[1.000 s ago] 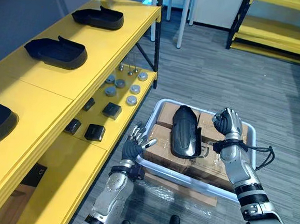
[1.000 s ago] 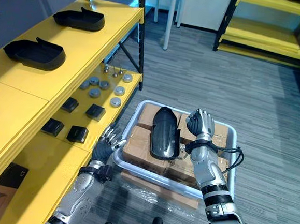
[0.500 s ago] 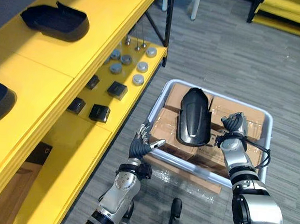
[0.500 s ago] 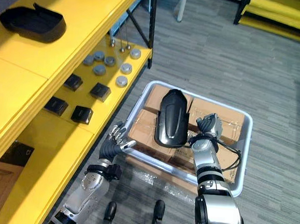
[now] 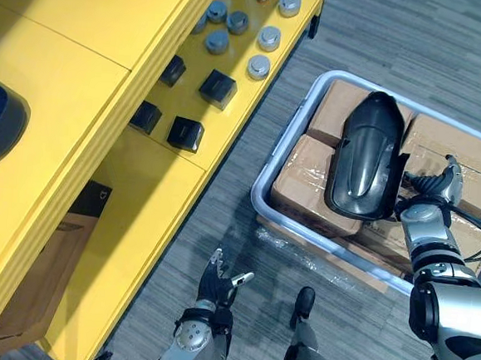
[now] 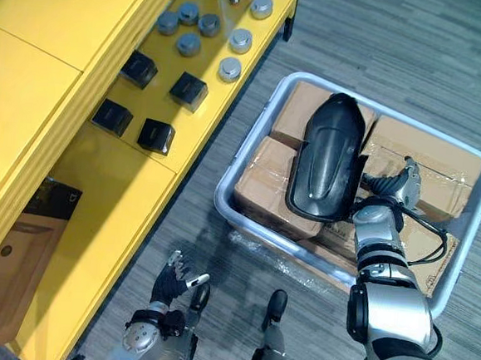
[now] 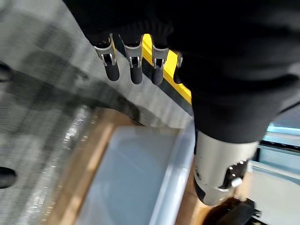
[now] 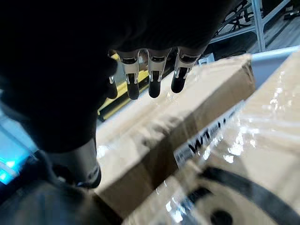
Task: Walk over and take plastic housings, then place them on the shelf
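Housing (image 5: pixel 367 157) lies lengthwise near-to-far on boxes (image 5: pixel 307 185), just left of right hand (image 5: pixel 436 189), fingers (image 8: pixel 153 77) loosely straight, empty. Left hand (image 5: pixel 216 282), spread, well apart.

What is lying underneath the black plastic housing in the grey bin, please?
The housing rests on film-wrapped cardboard boxes filling the bin. The box tops directly beneath it are covered, and anything below the boxes is hidden.

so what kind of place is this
Likely a storeroom or workshop parts area: yellow shelving laid out with small black blocks and round metal pieces, and a grey bin of wrapped cardboard boxes with a black plastic housing on top.
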Controlling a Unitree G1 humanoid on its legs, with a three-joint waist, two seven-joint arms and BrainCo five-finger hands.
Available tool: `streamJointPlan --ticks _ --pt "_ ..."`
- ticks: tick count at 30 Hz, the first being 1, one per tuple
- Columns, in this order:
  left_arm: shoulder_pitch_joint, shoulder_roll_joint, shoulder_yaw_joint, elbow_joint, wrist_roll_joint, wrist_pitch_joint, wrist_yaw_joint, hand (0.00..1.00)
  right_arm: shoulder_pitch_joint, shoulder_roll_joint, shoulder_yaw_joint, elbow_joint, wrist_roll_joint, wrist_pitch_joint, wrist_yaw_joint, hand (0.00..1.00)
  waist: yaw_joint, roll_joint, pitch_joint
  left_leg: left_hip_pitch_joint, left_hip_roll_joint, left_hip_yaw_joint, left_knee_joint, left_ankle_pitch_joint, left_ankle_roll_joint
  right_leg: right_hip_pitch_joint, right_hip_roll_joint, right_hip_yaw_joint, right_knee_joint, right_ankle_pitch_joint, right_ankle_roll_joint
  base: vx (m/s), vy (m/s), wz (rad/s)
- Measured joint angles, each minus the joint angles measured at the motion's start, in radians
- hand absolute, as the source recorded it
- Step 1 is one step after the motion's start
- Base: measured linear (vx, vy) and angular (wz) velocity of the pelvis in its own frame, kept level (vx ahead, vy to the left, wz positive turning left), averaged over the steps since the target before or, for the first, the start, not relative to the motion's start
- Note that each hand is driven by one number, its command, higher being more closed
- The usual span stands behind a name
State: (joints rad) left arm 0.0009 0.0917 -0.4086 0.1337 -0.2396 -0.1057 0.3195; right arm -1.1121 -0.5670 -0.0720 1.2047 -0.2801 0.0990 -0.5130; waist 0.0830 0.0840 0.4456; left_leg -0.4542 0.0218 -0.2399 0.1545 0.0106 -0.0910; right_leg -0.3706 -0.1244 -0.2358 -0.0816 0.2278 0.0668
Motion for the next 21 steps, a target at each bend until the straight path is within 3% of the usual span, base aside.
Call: streamJointPlan --ticks 4,5,7,10,11,17,21 --pt "0.029 -0.007 -0.02 -0.057 -0.001 -0.023 -0.006 0.0 -0.022 -0.048 0.049 0.047 0.038 -0.005 -0.005 0.0 0.023 0.018 0.015 -0.042 -0.005 -0.02 0.024 -0.001 0.0 -0.019 -0.001 -0.014 0.0 0.003 0.005 -0.01 0.0 0.14" --pt "0.039 -0.007 -0.02 -0.071 -0.001 -0.028 -0.014 0.0 -0.033 -0.071 0.056 0.069 0.045 -0.013 -0.002 1.0 0.028 0.024 0.019 -0.049 -0.008 -0.032 0.027 -0.001 0.0 -0.02 -0.001 -0.023 0.0 0.003 0.006 -0.01 -0.006 0.16" --pt "0.048 -0.008 -0.02 -0.078 -0.001 -0.038 -0.026 0.0 -0.035 -0.117 0.074 0.093 0.077 -0.02 0.004 1.0 0.046 0.026 0.022 -0.058 -0.008 -0.04 0.03 0.0 0.0 -0.024 -0.001 -0.029 0.0 0.0 0.01 0.0 -0.015 0.14" --pt "0.058 -0.008 -0.02 -0.082 -0.001 -0.038 -0.042 0.0 -0.038 -0.166 0.076 0.109 0.084 -0.035 0.018 1.0 0.043 0.03 0.024 -0.079 -0.012 -0.066 0.037 0.001 -0.001 -0.029 0.0 -0.053 0.0 -0.005 0.017 0.01 -0.021 0.19" --pt "0.057 -0.008 -0.022 -0.086 -0.001 -0.038 -0.046 0.0 -0.038 -0.185 0.075 0.118 0.088 -0.036 0.025 0.0 0.046 0.03 0.025 -0.084 -0.012 -0.069 0.039 0.002 -0.003 -0.03 0.001 -0.058 0.0 -0.003 0.014 0.02 -0.023 0.19" --pt "0.053 -0.013 -0.021 -0.124 -0.001 -0.039 -0.045 0.0 -0.038 -0.183 0.074 0.13 0.116 -0.042 0.05 0.0 0.054 0.033 0.026 -0.082 -0.016 -0.082 0.045 0.004 -0.004 -0.02 0.001 -0.071 0.0 -0.003 0.013 0.03 -0.03 0.05" --pt "0.052 -0.026 -0.02 -0.125 -0.001 -0.038 -0.035 0.0 -0.039 -0.168 0.071 0.132 0.119 -0.041 0.022 0.0 0.059 0.036 0.027 -0.074 -0.018 -0.083 0.047 0.004 -0.004 -0.01 -0.001 -0.074 0.0 -0.003 0.012 0.01 -0.017 0.04"
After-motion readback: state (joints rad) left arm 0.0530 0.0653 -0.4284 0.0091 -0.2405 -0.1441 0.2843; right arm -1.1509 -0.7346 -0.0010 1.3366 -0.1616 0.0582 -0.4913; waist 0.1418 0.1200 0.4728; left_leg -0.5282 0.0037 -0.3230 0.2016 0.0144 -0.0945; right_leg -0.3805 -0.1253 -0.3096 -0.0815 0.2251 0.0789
